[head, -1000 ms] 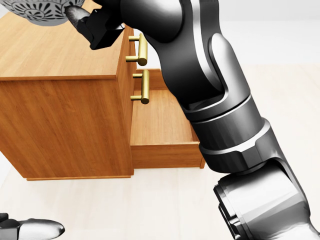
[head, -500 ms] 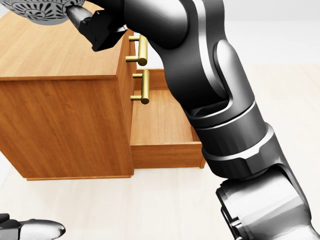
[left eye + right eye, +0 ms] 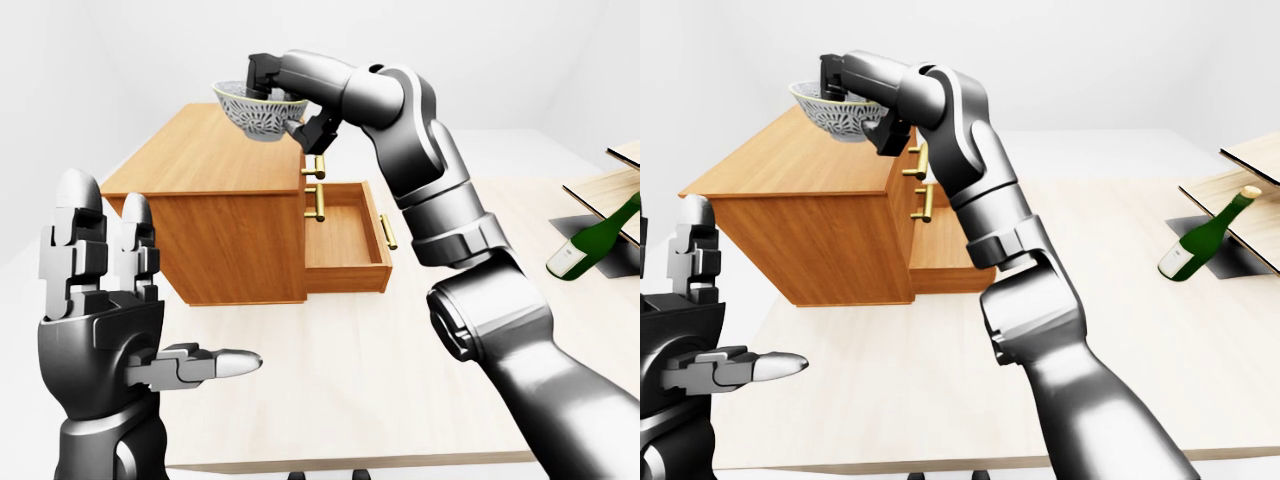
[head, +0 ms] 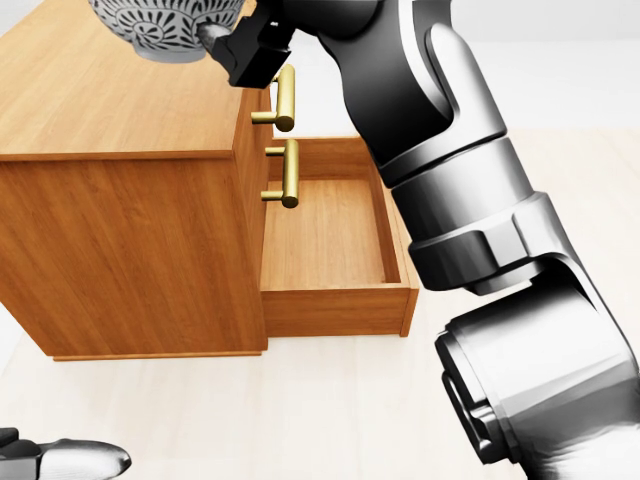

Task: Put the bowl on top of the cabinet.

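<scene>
A grey-and-white patterned bowl (image 3: 256, 112) hangs in the air above the top of the wooden cabinet (image 3: 210, 165), near the edge that carries the drawers. My right hand (image 3: 282, 100) is shut on the bowl's rim, one finger over the edge and the thumb (image 3: 300, 128) beneath. In the head view the bowl (image 4: 165, 25) sits at the top edge, clear of the cabinet top (image 4: 110, 100). My left hand (image 3: 150, 290) is raised at the lower left of the left-eye view, open and holding nothing.
The cabinet's lower drawer (image 3: 345, 240) stands pulled out, and brass handles (image 4: 285, 95) jut from the drawer fronts. A green bottle (image 3: 1198, 240) lies tilted against wooden boards (image 3: 1250, 160) at the right. All of it rests on a pale table (image 3: 380, 380).
My right hand has carried the bowl to the right in the head view, toward the drawer side of the cabinet top. The cabinet and my left hand hold still.
</scene>
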You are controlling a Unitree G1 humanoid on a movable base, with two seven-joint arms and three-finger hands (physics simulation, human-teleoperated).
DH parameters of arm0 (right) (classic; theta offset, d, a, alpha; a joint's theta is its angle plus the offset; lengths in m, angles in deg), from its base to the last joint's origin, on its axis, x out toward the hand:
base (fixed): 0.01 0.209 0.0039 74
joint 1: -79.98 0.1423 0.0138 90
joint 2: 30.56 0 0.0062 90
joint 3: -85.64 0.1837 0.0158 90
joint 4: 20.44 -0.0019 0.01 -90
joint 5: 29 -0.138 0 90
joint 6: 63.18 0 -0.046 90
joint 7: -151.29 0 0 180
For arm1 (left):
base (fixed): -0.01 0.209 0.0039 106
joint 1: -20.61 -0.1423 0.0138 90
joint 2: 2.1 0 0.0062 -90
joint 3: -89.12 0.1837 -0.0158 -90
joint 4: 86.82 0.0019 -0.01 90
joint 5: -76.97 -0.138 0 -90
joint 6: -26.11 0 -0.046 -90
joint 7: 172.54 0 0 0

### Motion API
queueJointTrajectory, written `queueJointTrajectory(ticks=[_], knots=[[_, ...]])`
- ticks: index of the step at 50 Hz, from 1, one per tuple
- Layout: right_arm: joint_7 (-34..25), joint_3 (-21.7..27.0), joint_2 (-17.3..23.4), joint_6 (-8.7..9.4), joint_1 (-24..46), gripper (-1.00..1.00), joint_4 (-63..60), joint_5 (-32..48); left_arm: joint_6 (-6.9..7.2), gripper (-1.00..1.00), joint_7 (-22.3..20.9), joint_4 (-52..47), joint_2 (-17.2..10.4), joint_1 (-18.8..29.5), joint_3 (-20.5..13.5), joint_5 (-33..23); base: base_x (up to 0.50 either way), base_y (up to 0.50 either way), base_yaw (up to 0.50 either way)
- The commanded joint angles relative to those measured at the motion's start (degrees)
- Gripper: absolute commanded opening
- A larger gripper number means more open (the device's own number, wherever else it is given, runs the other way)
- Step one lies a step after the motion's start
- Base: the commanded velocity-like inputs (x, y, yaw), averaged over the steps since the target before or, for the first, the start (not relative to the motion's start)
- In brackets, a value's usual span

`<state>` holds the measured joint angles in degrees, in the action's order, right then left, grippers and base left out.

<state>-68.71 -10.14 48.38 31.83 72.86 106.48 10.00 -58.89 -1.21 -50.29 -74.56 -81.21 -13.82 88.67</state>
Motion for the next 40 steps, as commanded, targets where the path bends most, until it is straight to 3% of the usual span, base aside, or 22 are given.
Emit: queueJointTrajectory(ticks=[1, 40], knots=[[0.00, 2.56, -0.31, -0.01, 4.76, -1.00, 15.86, 2.58, 0.00, 1.00, -0.08, -0.08, 0.09, -0.22, 0.11, -0.03, 0.00, 0.00, 0.00], [0.00, 1.18, -7.09, -0.01, 9.25, -1.00, 23.28, 2.23, 0.00, 1.00, 0.26, -0.08, -0.31, 0.97, -1.04, 0.93, 0.00, 0.00, 0.00]])
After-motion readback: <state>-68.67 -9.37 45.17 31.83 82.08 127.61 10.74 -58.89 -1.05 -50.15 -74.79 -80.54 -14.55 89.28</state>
